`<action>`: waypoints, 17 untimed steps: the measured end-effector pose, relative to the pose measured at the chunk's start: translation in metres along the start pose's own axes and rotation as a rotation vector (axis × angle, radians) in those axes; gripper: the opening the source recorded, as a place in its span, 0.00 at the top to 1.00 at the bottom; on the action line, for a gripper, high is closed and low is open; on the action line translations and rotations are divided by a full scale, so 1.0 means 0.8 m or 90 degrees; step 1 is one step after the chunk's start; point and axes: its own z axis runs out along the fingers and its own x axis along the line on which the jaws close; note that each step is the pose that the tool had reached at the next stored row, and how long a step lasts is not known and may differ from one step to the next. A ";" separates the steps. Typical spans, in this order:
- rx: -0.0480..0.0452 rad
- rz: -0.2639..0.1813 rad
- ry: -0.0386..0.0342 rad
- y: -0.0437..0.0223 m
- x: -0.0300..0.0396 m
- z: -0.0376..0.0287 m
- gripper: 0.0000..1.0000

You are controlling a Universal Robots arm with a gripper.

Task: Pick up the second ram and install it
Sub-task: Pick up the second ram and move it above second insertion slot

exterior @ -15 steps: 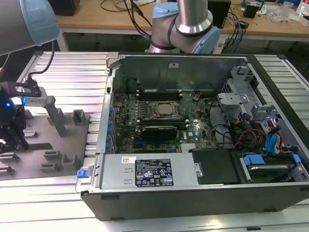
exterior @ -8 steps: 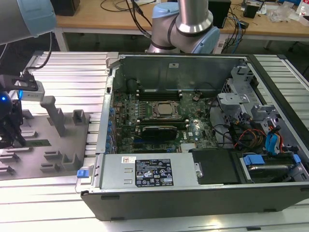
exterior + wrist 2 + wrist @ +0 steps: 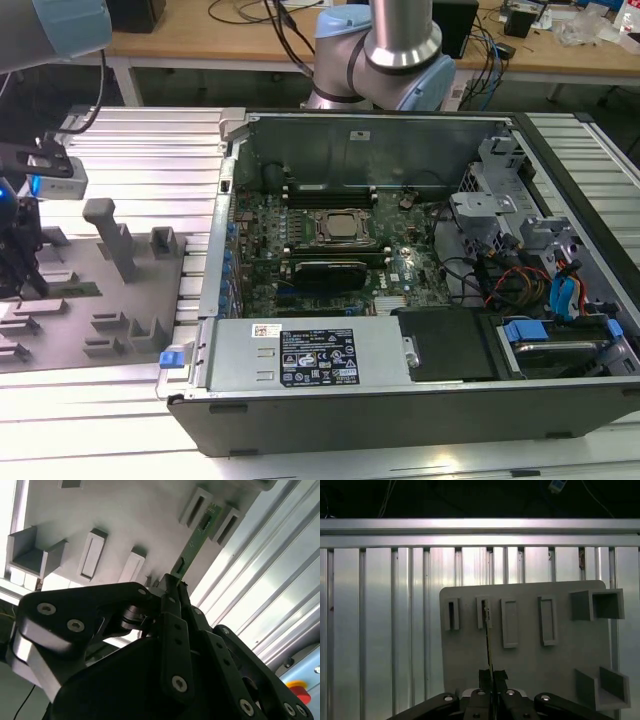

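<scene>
Exterior view first. The biggest item is the open PC case (image 3: 380, 125), lying just beside the grey fixture plate (image 3: 110, 300), on the exterior view's right of it. Contents: mobo (image 3: 258, 215) w/ the silver-framed CPU socket (image 3: 338, 227) mid-board, a labelled PSU (image 3: 300, 355) along the near wall, and a cable bundle (image 3: 535, 280) at the end far from the plate. Can't tell if any stick sits in the slots by the socket.

Next, the plate in the first wrist view (image 3: 530, 665). It carries a row of narrow slot blocks (image 3: 547, 620) plus two open box blocks (image 3: 597, 605). Nothing visible in the boxes.

Second wrist view: the gripper (image 3: 176, 587) hangs over the plate, black fingers (image 3: 172, 630) pinched almost together. They're clamped on the middle of the second ram (image 3: 197, 542). One end of the stick sits btwn two slot blocks on the plate. In the first wrist view it shows edge-on (image 3: 488, 640), a thin line from the gripper (image 3: 491, 677) to the second block of the row.

Handling, my read: very light, stiff, thin board, prob. fragile. Chips and the contact edge won't like scraping or twisting. Best hold is across the flat faces, well off the contacts. A middle grip like this leaves board out on both sides, so any tilt could bind it in the block.
</scene>
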 end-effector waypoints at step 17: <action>0.0001 0.000 0.0000 0.0013 -0.0012 -0.0326 0.86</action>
